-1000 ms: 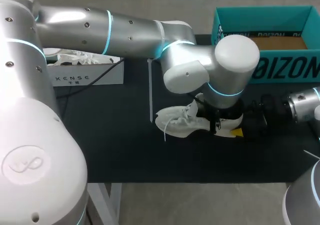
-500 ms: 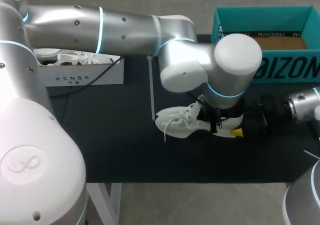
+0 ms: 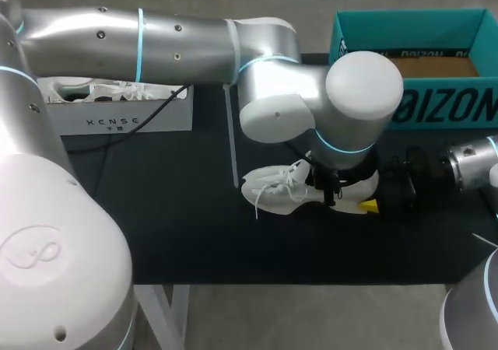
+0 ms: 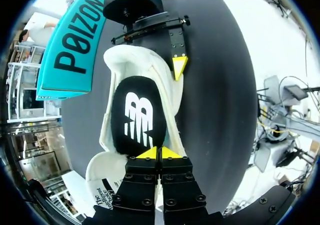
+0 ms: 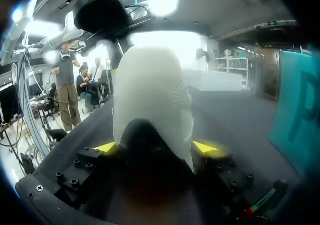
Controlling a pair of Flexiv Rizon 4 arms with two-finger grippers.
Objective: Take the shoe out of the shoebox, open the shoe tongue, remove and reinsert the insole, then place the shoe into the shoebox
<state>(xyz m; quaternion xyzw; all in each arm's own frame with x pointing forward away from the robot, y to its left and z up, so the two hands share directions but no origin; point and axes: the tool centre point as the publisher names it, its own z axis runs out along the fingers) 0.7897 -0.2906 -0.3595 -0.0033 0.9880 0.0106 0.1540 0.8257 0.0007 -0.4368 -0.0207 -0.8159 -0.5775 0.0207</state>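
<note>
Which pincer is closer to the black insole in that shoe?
Left. The left pincer rests shut at one end of the insole; the right pincer clasps the shoe by its heel.

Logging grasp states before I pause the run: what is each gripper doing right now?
Left gripper: shut, tips at the insole edge; a pinch cannot be told.
Right gripper: shut on the shoe heel.
</note>
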